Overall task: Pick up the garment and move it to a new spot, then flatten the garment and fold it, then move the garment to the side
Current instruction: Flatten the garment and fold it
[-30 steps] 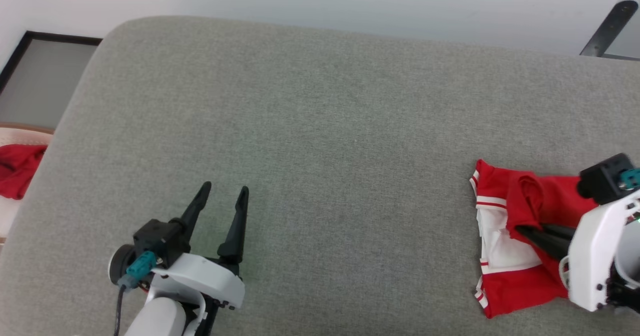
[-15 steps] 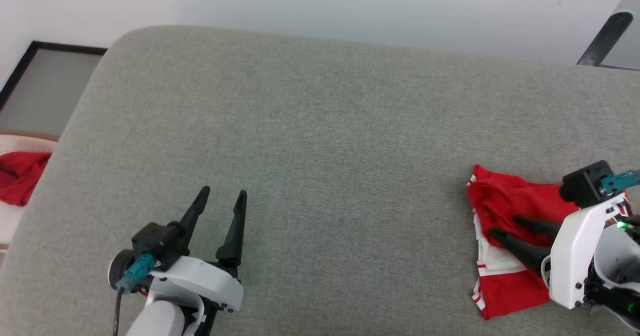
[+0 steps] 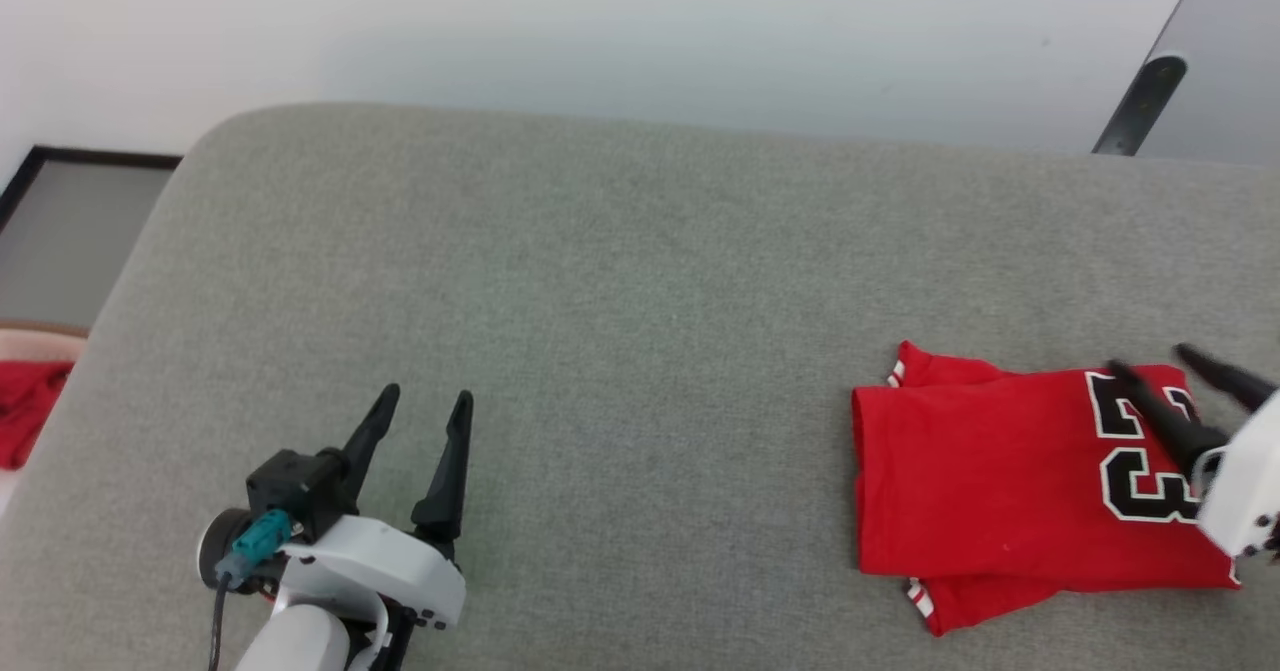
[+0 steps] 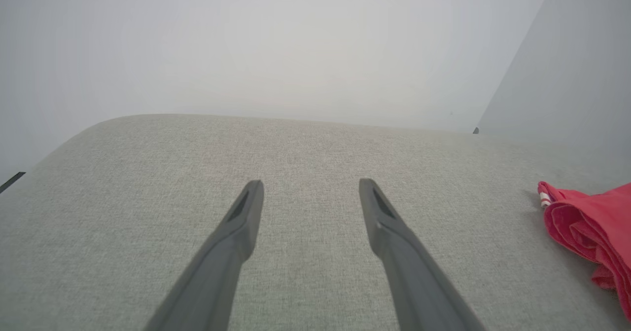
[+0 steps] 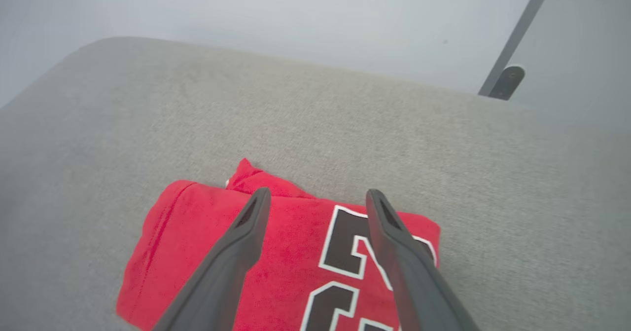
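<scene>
Your folded garment (image 3: 990, 491) lies flat on the gray surface (image 3: 650, 301) at lower right of the head view, your right claw (image 3: 1150, 358) wide over its number print, gripping nothing, left claw (image 3: 427, 393) wide, empty, lower left.

High head, low wrists; common garment (image 3: 990, 491)

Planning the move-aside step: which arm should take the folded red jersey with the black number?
Right. The right gripper is open over the folded red jersey; the left gripper is open well away across the grey fabric cushion.
</scene>
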Controlling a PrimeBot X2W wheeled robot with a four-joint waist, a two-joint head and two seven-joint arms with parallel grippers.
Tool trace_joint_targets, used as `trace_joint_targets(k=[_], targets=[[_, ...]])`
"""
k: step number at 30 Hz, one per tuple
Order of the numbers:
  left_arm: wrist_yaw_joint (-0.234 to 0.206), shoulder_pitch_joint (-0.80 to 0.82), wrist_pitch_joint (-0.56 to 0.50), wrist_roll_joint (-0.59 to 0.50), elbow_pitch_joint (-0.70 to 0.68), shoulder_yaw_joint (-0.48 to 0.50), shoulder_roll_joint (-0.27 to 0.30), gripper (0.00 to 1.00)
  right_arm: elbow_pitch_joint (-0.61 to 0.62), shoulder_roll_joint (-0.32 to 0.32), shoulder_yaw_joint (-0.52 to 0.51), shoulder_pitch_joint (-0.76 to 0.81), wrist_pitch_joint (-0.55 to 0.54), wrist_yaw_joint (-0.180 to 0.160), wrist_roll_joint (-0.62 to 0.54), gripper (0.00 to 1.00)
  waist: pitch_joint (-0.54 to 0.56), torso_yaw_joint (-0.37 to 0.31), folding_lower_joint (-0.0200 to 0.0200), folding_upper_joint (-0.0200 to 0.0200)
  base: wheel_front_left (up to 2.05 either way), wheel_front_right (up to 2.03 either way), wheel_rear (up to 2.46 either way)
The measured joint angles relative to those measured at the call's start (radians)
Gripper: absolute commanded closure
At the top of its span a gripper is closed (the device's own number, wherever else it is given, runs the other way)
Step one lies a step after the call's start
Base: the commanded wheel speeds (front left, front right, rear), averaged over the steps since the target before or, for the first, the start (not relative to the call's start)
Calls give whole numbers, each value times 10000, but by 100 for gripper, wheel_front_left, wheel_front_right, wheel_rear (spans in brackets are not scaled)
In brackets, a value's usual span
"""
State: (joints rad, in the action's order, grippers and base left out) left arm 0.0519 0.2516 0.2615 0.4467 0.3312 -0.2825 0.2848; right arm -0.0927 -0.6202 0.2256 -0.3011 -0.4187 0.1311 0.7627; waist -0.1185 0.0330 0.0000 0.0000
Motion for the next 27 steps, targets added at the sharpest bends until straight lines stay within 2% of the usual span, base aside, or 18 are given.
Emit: trace_joint_targets(k=[7, 13, 19, 27], targets=[[96, 5, 0, 75, 368, 84, 88, 0, -1080, -33, -573, 358, 2144, 0, -926, 0, 379, -231, 0, 0, 0, 0, 0], [81, -205, 0, 98, 328, 259, 199, 0, -1220, 245, -1298, 1127, 3499, 0, -1225, 0, 628, -389, 0, 0, 0, 0, 0], [-127, -730, 0, -125, -213, 420, 351, 0, -754, 610, -2224, 2207, 4197, 0, -1517, 0, 714, -440, 0, 1, 0, 0, 0], [-491, -1548, -35, -345, -1423, 543, 702, 0, 370, 1306, -3147, 3380, 4362, 0, -1848, 0, 606, -410, -1, 0, 0, 0, 0]])
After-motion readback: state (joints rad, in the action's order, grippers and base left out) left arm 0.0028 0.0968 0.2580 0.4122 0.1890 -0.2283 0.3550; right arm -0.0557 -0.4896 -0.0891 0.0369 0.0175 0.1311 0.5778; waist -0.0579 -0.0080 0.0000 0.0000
